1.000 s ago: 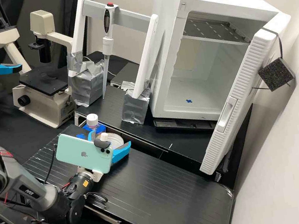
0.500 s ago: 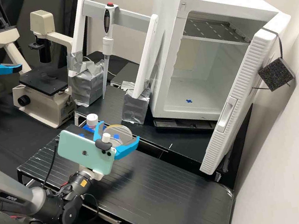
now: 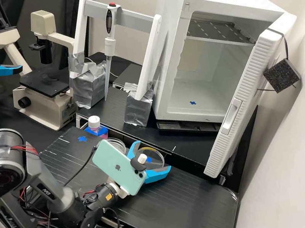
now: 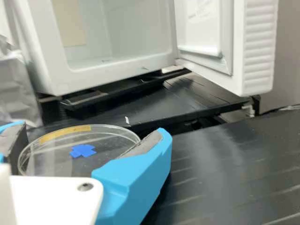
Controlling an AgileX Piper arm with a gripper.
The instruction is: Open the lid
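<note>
Clear round lid (image 4: 110, 149), blue-marked; open clear dish (image 3: 119, 144), near it

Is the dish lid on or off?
Off: the clear lid is held between the fingers of the gripper, apart from the dish.

High view: the phone (image 3: 113, 166) partly hides the dish (image 3: 117, 142) near centre; tool (image 3: 154, 156) partly hides lid (image 3: 159, 157); arm (image 3: 2, 172) cut off, lower left.
</note>
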